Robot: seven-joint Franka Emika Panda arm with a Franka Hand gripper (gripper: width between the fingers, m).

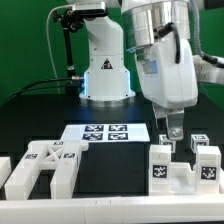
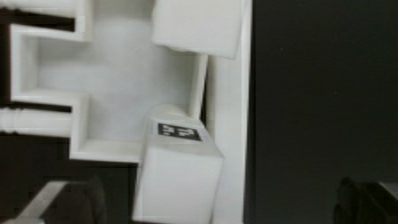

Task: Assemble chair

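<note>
Hovering | claw (image 1: 173,130) spread wide | white chair part (image 1: 163,166) just below

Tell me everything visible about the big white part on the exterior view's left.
The big white part looks like matte plastic: a blocky, frame-like piece with open notches and black-and-white tags on top. It lies flat on the black table, close beside the marker board and apart from the claw. Whether it touches the board is unclear.

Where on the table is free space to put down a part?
Bare table lies between the marker board, the large white frame and the small white parts. The exterior view's right is crowded: the gripper hangs over those parts.
</note>
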